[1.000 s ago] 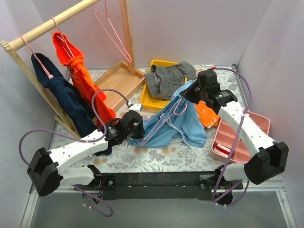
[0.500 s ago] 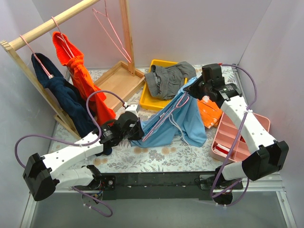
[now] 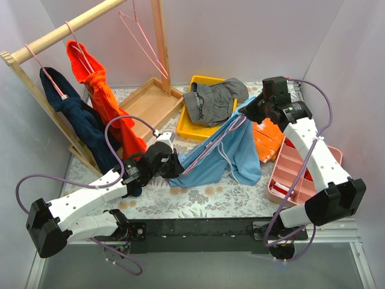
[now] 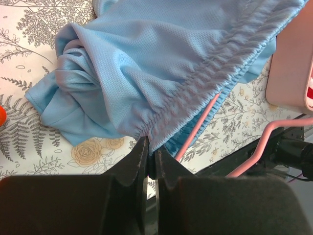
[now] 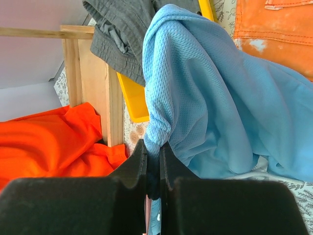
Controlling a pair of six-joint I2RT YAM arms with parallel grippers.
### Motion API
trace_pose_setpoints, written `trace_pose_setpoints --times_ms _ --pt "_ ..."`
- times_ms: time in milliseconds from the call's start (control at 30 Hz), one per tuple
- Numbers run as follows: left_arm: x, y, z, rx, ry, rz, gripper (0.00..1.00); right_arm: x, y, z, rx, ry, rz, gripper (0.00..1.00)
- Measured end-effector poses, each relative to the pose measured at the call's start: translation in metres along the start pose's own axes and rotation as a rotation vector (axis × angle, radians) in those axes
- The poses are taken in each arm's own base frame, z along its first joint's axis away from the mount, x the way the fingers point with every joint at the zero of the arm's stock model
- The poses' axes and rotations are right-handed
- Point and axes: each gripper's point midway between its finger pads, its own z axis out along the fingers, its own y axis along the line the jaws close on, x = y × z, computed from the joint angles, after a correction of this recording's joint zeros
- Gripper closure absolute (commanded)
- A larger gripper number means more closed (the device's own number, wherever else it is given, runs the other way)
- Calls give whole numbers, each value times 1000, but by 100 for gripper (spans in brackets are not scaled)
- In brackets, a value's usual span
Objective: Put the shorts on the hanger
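Note:
The sky-blue shorts [image 3: 231, 150] hang stretched between both grippers above the table, white drawstring dangling. My left gripper [image 3: 171, 166] is shut on the gathered waistband at the shorts' lower left [image 4: 161, 58]. My right gripper [image 3: 248, 114] is shut on the upper right corner of the shorts [image 5: 220, 88] and holds it higher. The thin pink hanger [image 3: 210, 149] lies slanted along the waistband, partly inside the fabric. In the left wrist view the hanger [image 4: 200, 128] shows just below the waistband. The hanger's hook is mostly hidden.
Dark grey shorts [image 3: 213, 99] lie over the yellow tray [image 3: 201, 79]. An orange cloth [image 3: 271, 137] lies beside the pink compartment tray [image 3: 295, 171]. A wooden tray [image 3: 150, 105] sits at the back. The wooden rack [image 3: 66, 31] holds navy and orange garments and a spare pink hanger [image 3: 144, 42].
My right gripper has moved right and back with the shorts' corner. My left gripper has risen slightly. The shorts are pulled tauter between them along the hanger.

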Motion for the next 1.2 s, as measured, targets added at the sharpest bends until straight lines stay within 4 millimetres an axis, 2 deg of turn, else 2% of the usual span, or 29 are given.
trace_pose_setpoints --times_ms 367,567,800,900,1000,1067,1200 --pt "-1 -8 -21 11 10 -26 100 -6 5 8 11 4 7 99" --pt "-10 -13 -37 16 5 -25 100 -5 4 10 14 13 13 99" --pt "-41 -51 -54 106 -14 7 100 -1 6 16 11 -27 18 99" --pt "-41 -61 -45 129 18 33 100 10 3 20 30 -46 13 99" --pt "-33 -63 -23 114 69 63 98 21 2 25 34 -45 17 99" --pt "-25 -61 -6 95 106 80 89 21 -3 28 53 -54 25 99" --pt "-19 -62 22 78 140 113 87 15 -11 32 81 -70 53 99"
